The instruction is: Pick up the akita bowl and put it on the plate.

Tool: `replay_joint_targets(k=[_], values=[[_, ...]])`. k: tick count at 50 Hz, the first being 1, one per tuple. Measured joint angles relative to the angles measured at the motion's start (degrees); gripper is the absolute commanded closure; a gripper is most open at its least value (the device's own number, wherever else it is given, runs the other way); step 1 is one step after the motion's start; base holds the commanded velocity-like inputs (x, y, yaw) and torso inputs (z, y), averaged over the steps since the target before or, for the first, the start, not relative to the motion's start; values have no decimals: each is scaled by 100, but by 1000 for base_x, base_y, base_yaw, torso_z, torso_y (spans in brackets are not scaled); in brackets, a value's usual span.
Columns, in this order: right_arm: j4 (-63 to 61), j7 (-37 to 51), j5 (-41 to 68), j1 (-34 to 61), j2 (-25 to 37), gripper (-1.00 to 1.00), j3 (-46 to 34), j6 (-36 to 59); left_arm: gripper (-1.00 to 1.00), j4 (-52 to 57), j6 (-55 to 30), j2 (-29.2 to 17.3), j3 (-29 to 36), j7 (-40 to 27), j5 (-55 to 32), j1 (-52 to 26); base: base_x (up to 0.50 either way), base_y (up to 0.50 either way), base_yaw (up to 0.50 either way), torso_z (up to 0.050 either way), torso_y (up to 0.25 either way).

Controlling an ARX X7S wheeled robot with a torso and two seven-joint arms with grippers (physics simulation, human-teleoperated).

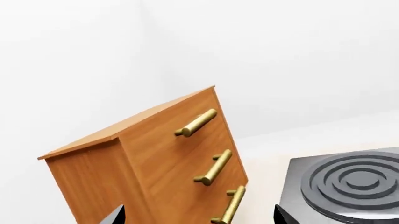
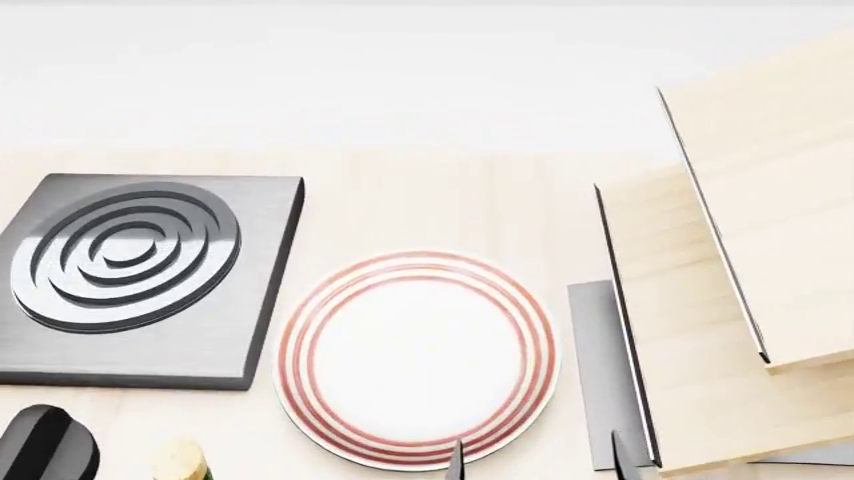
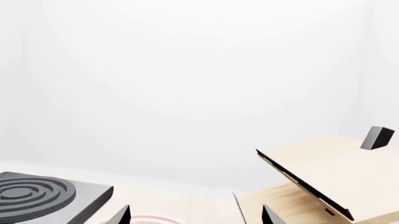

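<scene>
The bowl isn't visible in any view, so this looks like the search/approach step: nothing picked yet, plate (image 2: 416,358) bare on the table (image 2: 441,200), just beside the burner (image 2: 134,275) on its right. Wooden shelf unit (image 2: 747,290) stands to the plate's right.

Next move, as a guess: bowl has to be found first. That probably calls for tilting the head or backing off so more of the table's near edge shows, then bringing one arm over the bowl w/ jaws wide enough for its rim.

Right gripper (image 2: 537,458): only two dark finger tips poke in at the head view's lower edge, one over the plate's near rim, one nearer the shelf. Right wrist view shows the same tips (image 3: 193,215) well apart w/ nothing between them, so it's spread wide and holding nothing.

Left gripper (image 1: 198,215): tips show at the wrist view's lower corners, far apart, empty; it faces a wooden drawer cabinet (image 1: 156,158) w/ brass handles, burner alongside. In the head view a dark rounded arm part (image 2: 47,440) sits low on the left, near a small tan object (image 2: 180,462), too cropped to ID.
</scene>
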Motion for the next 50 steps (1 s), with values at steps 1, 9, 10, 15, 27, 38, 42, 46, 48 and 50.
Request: replay_joint_targets(k=[1,9,10,15,27,38,42,46,48,50], values=[[7,3,0,3,0,-100,-3,1,-100,-13,-29,3,-9,12,-42,0,0,0,0,0,0],[41,26,0,21,8,-100,-25,2,-100,-129,-318,44,-145,111,-479,-22,0,0,0,0,0],[46,29,0,23,9,-100,-27,2,-100,-143,-350,52,-164,124,-532,-21,0,0,0,0,0],[73,43,-4,36,11,-100,-44,5,-100,-211,-488,92,-254,182,-768,-7,0,0,0,0,0],[126,67,-5,64,17,-100,-83,11,-100,-335,-808,119,-352,281,-1250,-17,0,0,0,0,0],[180,86,-6,87,21,-100,-120,12,-100,-448,-952,215,-532,376,-1651,-18,0,0,0,0,0],[204,92,-3,99,22,-100,-130,11,-100,-515,-1029,240,-555,391,-1797,-39,0,0,0,0,0],[226,99,2,111,24,-100,-138,9,-100,-587,-1090,270,-594,400,-1930,-59,0,0,0,0,0],[235,102,3,116,26,-100,-142,10,-100,-616,-1120,285,-628,398,-1997,-65,0,0,0,0,0],[242,105,4,122,27,-100,-148,13,-100,-643,-1148,301,-672,395,-2063,-68,0,0,0,0,0]])
